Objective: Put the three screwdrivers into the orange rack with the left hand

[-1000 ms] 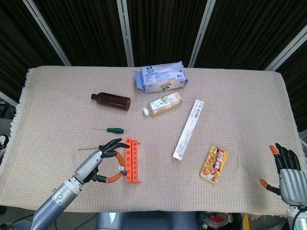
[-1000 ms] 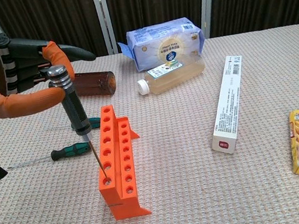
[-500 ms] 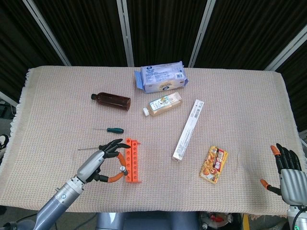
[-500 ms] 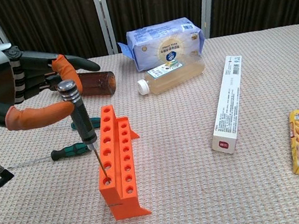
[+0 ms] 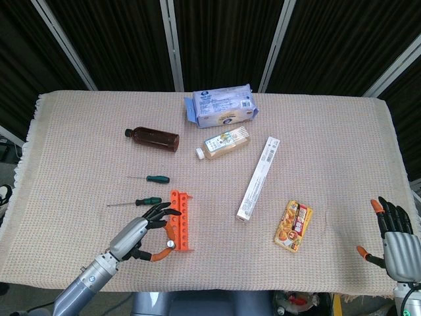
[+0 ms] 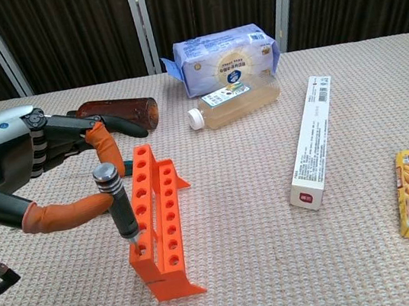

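The orange rack (image 6: 156, 223) is the biggest of the task's things, a stepped plastic block with two rows of holes, standing at about seven o'clock on the woven tablecloth (image 5: 329, 131). It looks light and rigid, so I judge a sideways push from a shaft could slide or tip it.

Each screwdriver is stiff, slim and light, with a thin steel shaft and a thicker ribbed handle. The handle is the part to take, pinched near its upper half so the shaft hangs straight over a hole.

The black-handled screwdriver (image 6: 120, 212) stands nearly upright in the front hole of the rack's taller row, leaning slightly toward nine o'clock, its shaft almost wholly sunk. Two green-handled ones lie flat at nine to ten o'clock of the rack: the nearer green screwdriver (image 5: 147, 201) just beside the rack's far end, the farther green screwdriver (image 5: 157, 179) a little beyond it.

The left hand (image 5: 139, 232) sits at nine o'clock of the rack, palm toward it. Its orange-tipped thumb (image 6: 63, 214) reaches under to the black handle and a fingertip (image 6: 105, 146) curls above, the rest fanned out. Both tips are at the handle, but I cannot tell whether they grip it or merely touch.

The right hand (image 5: 393, 234) rests at the table's five o'clock corner, fingers spread, holding nothing.
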You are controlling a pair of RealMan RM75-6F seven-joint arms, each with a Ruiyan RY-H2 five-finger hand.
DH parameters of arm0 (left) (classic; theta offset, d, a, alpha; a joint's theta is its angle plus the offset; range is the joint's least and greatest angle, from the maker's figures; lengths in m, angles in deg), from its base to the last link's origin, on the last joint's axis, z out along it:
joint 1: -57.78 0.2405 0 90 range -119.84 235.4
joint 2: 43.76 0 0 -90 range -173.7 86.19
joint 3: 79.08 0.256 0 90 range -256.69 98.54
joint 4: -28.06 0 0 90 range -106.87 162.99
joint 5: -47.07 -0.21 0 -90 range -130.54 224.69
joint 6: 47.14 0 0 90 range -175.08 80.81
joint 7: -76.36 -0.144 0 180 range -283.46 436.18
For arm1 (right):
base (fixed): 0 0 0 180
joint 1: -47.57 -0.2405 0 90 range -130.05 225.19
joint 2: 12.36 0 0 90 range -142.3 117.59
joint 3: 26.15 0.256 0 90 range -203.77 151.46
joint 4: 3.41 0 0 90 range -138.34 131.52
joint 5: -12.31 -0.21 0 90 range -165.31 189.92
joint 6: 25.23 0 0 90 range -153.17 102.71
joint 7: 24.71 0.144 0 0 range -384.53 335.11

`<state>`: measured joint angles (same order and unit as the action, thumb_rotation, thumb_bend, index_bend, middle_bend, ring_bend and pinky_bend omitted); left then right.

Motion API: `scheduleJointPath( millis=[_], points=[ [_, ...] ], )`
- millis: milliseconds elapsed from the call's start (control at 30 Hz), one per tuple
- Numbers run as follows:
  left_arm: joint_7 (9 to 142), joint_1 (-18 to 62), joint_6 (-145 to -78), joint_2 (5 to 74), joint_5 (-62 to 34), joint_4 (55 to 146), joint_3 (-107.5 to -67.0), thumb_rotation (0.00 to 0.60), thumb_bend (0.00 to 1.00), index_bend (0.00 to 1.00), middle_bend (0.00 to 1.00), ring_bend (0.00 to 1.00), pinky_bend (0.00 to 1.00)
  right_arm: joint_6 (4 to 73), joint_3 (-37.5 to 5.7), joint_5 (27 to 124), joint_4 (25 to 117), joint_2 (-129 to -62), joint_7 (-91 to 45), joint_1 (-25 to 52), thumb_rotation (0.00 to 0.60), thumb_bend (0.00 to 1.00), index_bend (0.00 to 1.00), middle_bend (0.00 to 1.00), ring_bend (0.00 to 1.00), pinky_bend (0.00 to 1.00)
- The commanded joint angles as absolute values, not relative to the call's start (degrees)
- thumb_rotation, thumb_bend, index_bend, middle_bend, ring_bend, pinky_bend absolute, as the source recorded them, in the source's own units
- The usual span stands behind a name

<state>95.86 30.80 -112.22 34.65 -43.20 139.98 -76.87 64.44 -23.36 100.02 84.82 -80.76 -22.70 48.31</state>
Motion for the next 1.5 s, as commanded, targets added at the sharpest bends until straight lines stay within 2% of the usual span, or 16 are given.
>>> scheduleJointPath(
  millis=[33, 1500],
  points=[
    [95.22, 30.93, -112.43, 35.07, -43.46, 139.47, -76.78, 0.6, 0.5, 0.73, 0.15, 0.0, 0.0, 64.39, -23.36, 99.98, 84.85, -80.78, -22.75, 48.28, 0.6, 0.0, 0.0, 0.0, 0.0, 0.0],
    [91.41, 30.78, -110.81, 39.16, -40.5, 135.19, -77.64, 0.6, 0.5, 0.74, 0.15, 0.0, 0.0, 63.4, -22.96, 98.88, 85.46, -80.74, -23.68, 47.86, 0.6, 0.0, 0.0, 0.0, 0.0, 0.0]
  ],
)
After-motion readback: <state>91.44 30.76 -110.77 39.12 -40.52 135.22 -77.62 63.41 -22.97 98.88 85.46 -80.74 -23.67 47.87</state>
